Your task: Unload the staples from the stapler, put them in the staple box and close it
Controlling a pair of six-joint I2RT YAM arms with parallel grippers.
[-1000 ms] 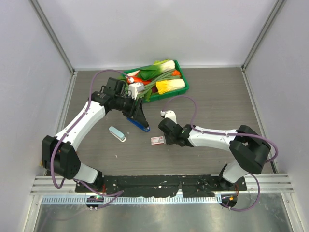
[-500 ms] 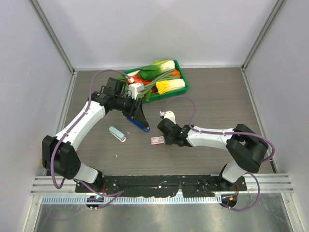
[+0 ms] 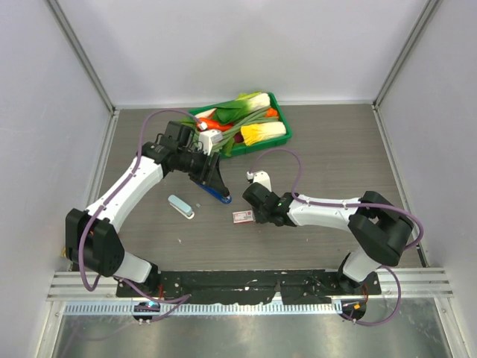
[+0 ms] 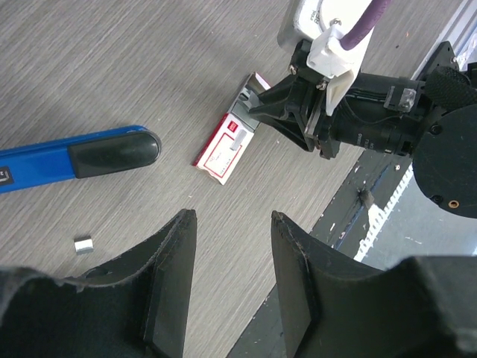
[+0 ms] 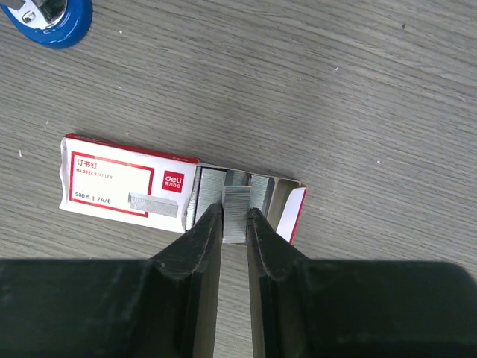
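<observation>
The dark blue stapler [image 3: 216,192] lies on the table; the left wrist view shows its black-tipped end [image 4: 82,158], and its blue end shows in the right wrist view [image 5: 48,19]. My left gripper [image 4: 232,220] is open and empty, and hangs well above the stapler [image 3: 214,179]. My right gripper [image 5: 235,216] is shut on a short silvery strip of staples [image 5: 237,205], right over the open end of the red-and-white carton [image 5: 127,183]. In the top view it [image 3: 253,214] sits at the carton's right end [image 3: 242,217].
A pale blue-and-white oblong object [image 3: 180,206] lies left of the stapler. A small silvery piece [image 4: 83,244] lies on the table near it. A green tray [image 3: 282,119] of vegetables stands at the back. The black base rail [image 3: 246,282] runs along the near edge.
My right arm has moved slightly down over the carton. My left arm has hardly moved.
</observation>
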